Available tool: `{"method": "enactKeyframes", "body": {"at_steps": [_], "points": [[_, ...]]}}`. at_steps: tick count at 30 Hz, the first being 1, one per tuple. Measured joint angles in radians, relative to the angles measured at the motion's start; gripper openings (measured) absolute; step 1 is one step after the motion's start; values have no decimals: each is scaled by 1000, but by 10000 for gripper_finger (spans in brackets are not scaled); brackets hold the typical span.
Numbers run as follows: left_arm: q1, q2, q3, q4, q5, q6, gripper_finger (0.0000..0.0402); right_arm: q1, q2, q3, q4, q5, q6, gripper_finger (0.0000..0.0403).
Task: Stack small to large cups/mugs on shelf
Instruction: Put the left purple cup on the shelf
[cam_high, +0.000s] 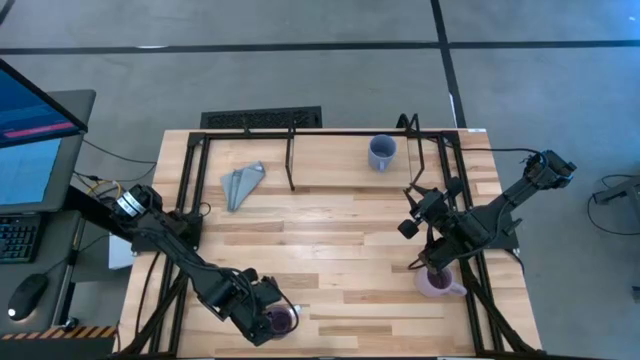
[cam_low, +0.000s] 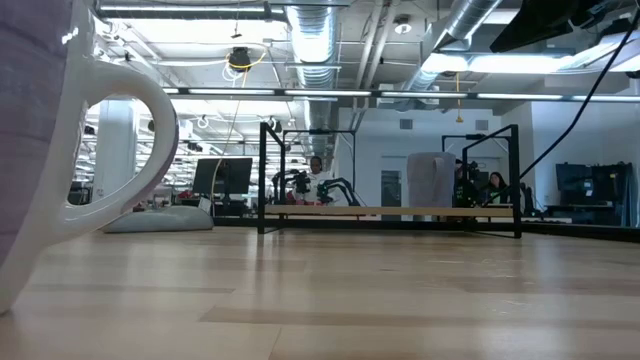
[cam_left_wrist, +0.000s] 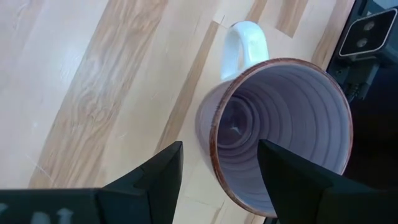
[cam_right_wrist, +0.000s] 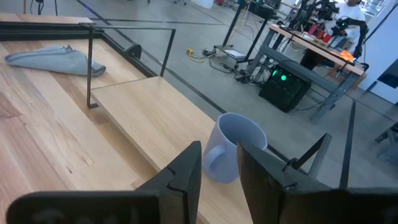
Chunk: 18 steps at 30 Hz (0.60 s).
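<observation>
A purple mug (cam_left_wrist: 280, 130) with a white handle (cam_left_wrist: 244, 46) stands upright near the table's front edge (cam_high: 282, 320); it looms at the left of the low view (cam_low: 40, 150). My left gripper (cam_left_wrist: 221, 180) hangs open over it, pointing down, with one finger outside its near wall and one over its hollow. A blue-grey mug (cam_high: 381, 152) stands on the shelf's board (cam_right_wrist: 155, 118) toward the shelf's right end. A pale lilac mug (cam_high: 436, 283) stands on the table, partly under my right arm. My right gripper (cam_right_wrist: 219, 168) is only partly open in the air, facing the shelf (cam_high: 300, 132).
A grey folded wedge (cam_high: 243, 183) lies on the table at the shelf's left end. Black frame rails (cam_high: 185, 200) run along both table sides. A monitor and keyboard (cam_high: 20, 240) stand off the table's left. Bare wood lies in the table's middle (cam_high: 330, 240).
</observation>
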Motion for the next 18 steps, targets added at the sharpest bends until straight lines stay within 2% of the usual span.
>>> {"method": "enactKeyframes", "body": {"at_steps": [6,18], "points": [[0,0,0,0,2,38,199,0,0,0,0,0,0,124],[28,0,0,-71,29,4,199,0,0,0,0,0,0,124]]}}
